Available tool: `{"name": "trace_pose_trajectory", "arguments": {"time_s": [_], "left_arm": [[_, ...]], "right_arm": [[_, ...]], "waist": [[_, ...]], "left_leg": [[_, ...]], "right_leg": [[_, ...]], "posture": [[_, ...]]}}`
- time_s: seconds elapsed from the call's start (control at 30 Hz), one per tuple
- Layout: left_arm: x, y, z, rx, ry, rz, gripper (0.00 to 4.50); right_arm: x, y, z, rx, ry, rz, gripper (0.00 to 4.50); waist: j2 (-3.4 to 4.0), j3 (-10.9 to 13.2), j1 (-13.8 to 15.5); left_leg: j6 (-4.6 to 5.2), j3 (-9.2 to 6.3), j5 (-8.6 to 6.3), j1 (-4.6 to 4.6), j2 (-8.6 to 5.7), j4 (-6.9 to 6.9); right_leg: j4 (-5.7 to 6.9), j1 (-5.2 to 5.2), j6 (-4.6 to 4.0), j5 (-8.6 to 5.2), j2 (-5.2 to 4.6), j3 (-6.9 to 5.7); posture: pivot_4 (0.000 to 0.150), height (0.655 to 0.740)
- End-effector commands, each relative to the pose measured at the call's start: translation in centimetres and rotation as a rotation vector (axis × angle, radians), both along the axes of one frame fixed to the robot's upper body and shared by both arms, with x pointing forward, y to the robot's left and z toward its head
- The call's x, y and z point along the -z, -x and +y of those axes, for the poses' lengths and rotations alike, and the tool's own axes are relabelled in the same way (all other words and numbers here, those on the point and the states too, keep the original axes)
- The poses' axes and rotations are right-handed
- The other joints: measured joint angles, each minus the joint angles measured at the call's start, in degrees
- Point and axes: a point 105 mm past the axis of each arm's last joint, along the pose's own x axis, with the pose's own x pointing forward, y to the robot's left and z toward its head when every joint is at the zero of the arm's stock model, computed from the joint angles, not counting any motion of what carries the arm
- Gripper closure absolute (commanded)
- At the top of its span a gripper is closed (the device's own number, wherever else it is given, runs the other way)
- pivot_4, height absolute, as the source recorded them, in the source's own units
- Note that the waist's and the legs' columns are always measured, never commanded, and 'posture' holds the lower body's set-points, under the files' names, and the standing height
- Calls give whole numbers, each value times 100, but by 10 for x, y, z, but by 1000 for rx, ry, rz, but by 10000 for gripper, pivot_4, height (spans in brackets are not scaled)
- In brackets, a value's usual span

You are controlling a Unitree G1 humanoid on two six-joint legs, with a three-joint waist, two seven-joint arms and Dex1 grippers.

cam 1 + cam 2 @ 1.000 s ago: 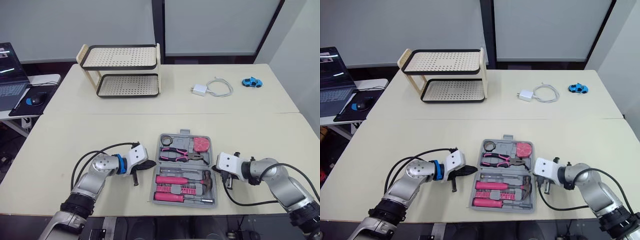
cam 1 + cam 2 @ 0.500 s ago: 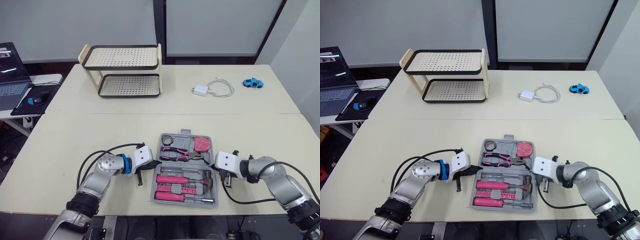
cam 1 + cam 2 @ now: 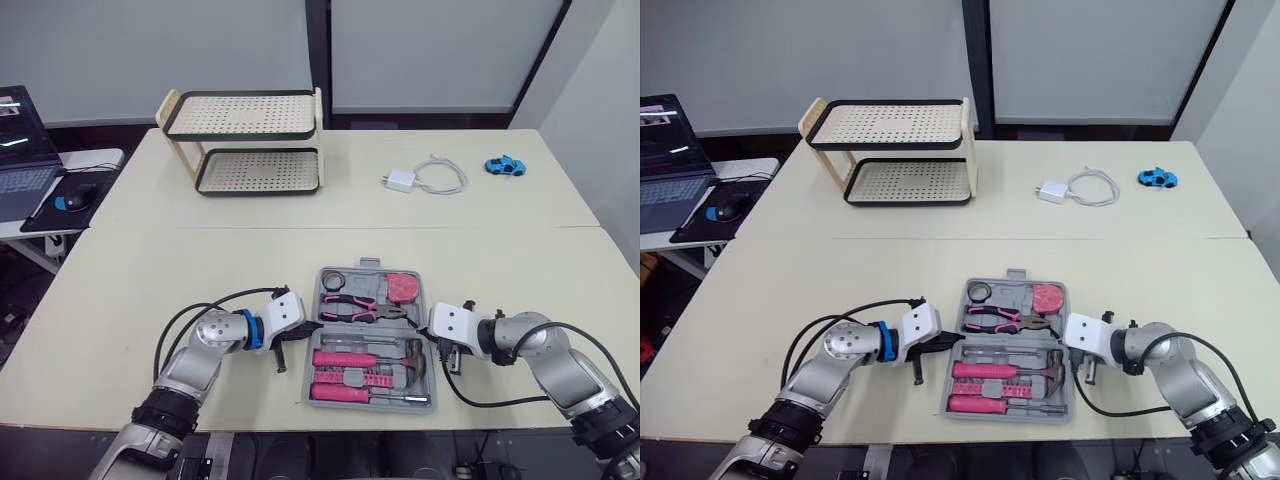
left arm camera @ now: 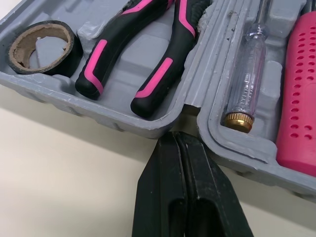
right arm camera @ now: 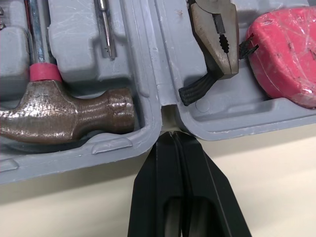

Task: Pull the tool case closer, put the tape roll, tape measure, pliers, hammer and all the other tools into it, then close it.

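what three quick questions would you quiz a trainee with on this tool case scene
1. True or false: the tool case lies open on the table.
2. What lies right beside the tape roll? A pliers, B saw, C wrench.
3. Are the left hand and right hand open or shut, and where are their tips?
Key: 1 true. 2 A. 3 Both shut, tips at the case's hinge notches, one on each side.

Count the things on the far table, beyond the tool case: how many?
3: a two-tier rack on the robot's left, a white charger with its cable right of it, and a blue toy car farthest right.
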Motion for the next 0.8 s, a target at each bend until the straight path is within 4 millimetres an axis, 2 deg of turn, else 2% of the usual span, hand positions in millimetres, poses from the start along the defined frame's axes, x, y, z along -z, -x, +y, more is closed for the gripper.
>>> {"name": "trace_pose_trajectory", "arguments": {"time_s": [0.03, 0.6, 0.8], "left_arm": [[2, 3, -9, 22, 8, -3, 44819], [5, 0, -9, 12, 34, 14, 44819], [3, 8, -15, 68, 51, 43, 44819]], "right_arm": [[-7, 1, 13, -58, -28, -22, 45000], [-6, -2, 14, -59, -25, -33, 45000], [-9, -3, 16, -71, -35, -39, 45000]], "waist": [[0, 0, 3], [2, -3, 2], [2, -3, -2]], "left_leg": [[1, -2, 0, 0, 0, 0], [0, -2, 0, 4, -1, 0], [-1, -3, 1, 6, -2, 2]], "right_leg": [[1, 1, 0, 0, 0, -2], [2, 6, 0, 0, 0, -2], [1, 8, 0, 0, 0, -3]], "posture": [[1500, 7400], [1500, 7400], [1500, 7400]]}}
